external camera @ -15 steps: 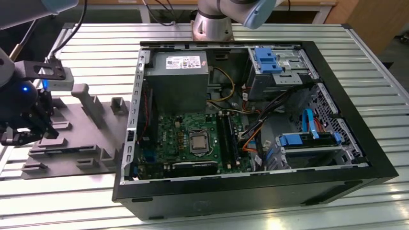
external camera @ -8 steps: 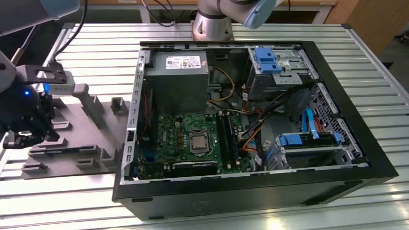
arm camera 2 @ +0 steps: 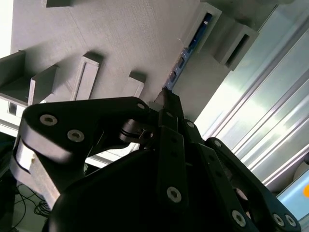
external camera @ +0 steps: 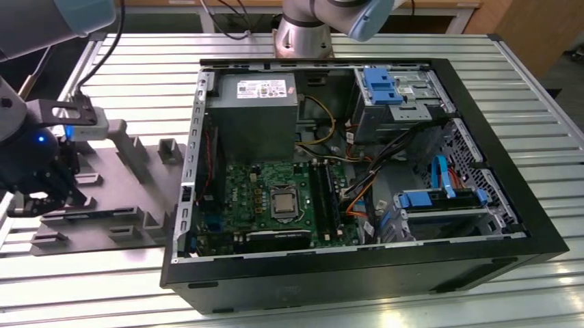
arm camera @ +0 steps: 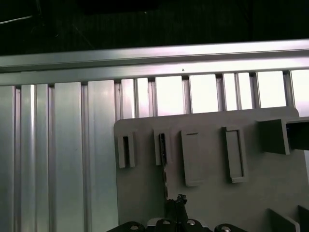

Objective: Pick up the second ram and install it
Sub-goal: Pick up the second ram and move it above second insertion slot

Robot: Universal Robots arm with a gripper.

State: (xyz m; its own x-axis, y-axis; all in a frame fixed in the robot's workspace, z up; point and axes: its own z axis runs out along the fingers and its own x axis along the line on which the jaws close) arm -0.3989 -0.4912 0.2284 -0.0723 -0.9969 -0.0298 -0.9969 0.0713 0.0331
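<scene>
A ribbed aluminium table [external camera: 511,82] gleams under bright light, with a wooden bench [external camera: 456,5] behind.

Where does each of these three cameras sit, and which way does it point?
Exterior view: off the arm, high over the table, looking down on the open computer case and grey fixture; the arm shows, its end effector at the exterior view's left.
First wrist view: on the wrist, facing the fixture and slatted table; the end effector's tip shows.
Second wrist view: on the wrist, looking along the black end effector, shut on the second ram.
Both wrist views share ram, fixture and end effector.
</scene>
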